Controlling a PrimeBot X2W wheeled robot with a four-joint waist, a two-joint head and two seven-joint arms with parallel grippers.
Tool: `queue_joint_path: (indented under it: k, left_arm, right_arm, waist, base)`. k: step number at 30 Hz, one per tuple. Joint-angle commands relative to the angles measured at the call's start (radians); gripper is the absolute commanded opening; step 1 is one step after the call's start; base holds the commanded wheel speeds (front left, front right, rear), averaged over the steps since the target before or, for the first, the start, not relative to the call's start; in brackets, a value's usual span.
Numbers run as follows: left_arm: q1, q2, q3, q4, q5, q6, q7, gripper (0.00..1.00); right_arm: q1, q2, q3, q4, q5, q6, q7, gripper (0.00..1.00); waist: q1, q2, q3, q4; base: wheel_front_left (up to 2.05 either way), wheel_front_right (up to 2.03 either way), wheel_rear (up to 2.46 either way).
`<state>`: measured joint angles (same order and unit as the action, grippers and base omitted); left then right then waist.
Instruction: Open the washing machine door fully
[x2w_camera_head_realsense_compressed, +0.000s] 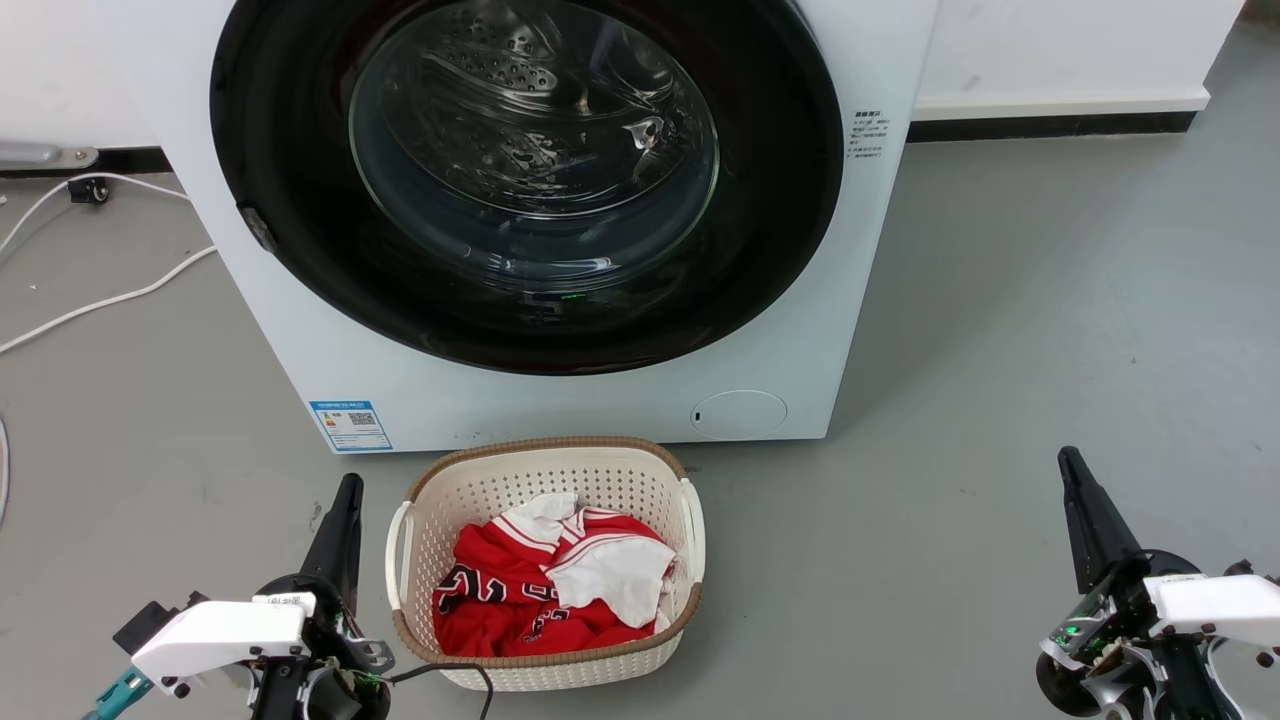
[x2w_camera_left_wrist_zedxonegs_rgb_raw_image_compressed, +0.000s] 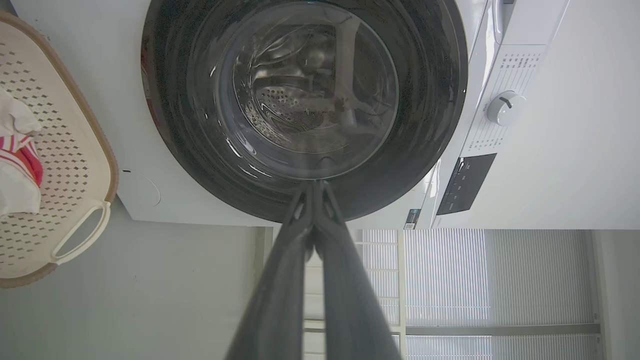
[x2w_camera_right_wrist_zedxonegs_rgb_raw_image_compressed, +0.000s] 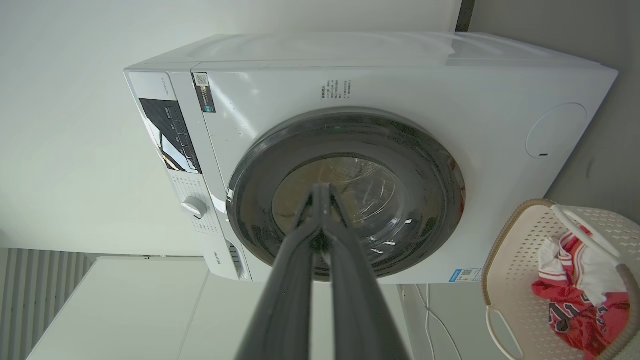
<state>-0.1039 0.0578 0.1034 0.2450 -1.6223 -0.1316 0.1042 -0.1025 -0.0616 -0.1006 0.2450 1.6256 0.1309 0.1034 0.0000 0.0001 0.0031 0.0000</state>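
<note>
Left fingers (x2w_camera_left_wrist_zedxonegs_rgb_raw_image_compressed: 280, 280) and right fingers (x2w_camera_right_wrist_zedxonegs_rgb_raw_image_compressed: 295, 280) are each pressed together, grasping nothing, low either side of the near basket (x2w_camera_head_realsense_compressed: 470, 490). A blue QR sticker (x2w_camera_head_realsense_compressed: 350, 425) sits low left on the washing machine (x2w_camera_head_realsense_compressed: 560, 400); its print is unreadable. The glossy black washing machine door (x2w_camera_head_realsense_compressed: 790, 200) lies closed, far centre, with the drum visible through its glass

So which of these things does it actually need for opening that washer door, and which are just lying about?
For the job:
- washing machine door, shut
- washing machine
- left end effector and right end effector, both shut, short of the door

Lying about:
- laundry basket
- red and white clothes in it
- white cable on the floor
</note>
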Motion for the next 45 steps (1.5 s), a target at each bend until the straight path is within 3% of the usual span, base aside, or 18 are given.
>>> queue_joint_path:
  k: [1, 21, 22, 32, 45]
  left_arm:
    - [-0.009, -0.001, 0.003, 0.002, 0.002, -0.003, 0.006, 0.00]
    - [-0.009, -0.003, 0.005, 0.002, 0.005, -0.003, 0.007, 0.00]
    - [0.001, -0.002, 0.002, 0.003, 0.002, 0.000, 0.003, 1.00]
    - [0.026, -0.006, -0.003, -0.007, 0.079, 0.005, -0.036, 1.00]
    - [0.037, -0.006, -0.046, -0.090, 0.392, 0.072, -0.095, 1.00]
  right_arm:
    - [-0.011, 0.003, -0.002, 0.002, -0.004, 0.000, 0.003, 0.00]
    - [-0.011, 0.005, -0.005, 0.002, -0.007, 0.000, 0.006, 0.00]
    - [0.002, 0.002, -0.003, 0.002, -0.003, 0.000, 0.002, 1.00]
    - [0.037, 0.005, -0.011, -0.002, -0.087, 0.000, -0.036, 1.00]
    - [0.065, 0.006, 0.052, -0.106, -0.497, 0.000, -0.095, 1.00]
  waist:
    - [0.0000, -0.0001, 0.000, 0.000]
    - [0.0000, -0.0001, 0.000, 0.000]
    - [0.0000, -0.0001, 0.000, 0.000]
    - [0.0000, -0.0001, 0.001, 0.000]
    - [0.0000, -0.0001, 0.007, 0.001]
  base:
    - [0.00, 0.00, 0.00]
    - [0.00, 0.00, 0.00]
    - [0.00, 0.00, 0.00]
    - [0.00, 0.00, 0.00]
    - [0.00, 0.00, 0.00]
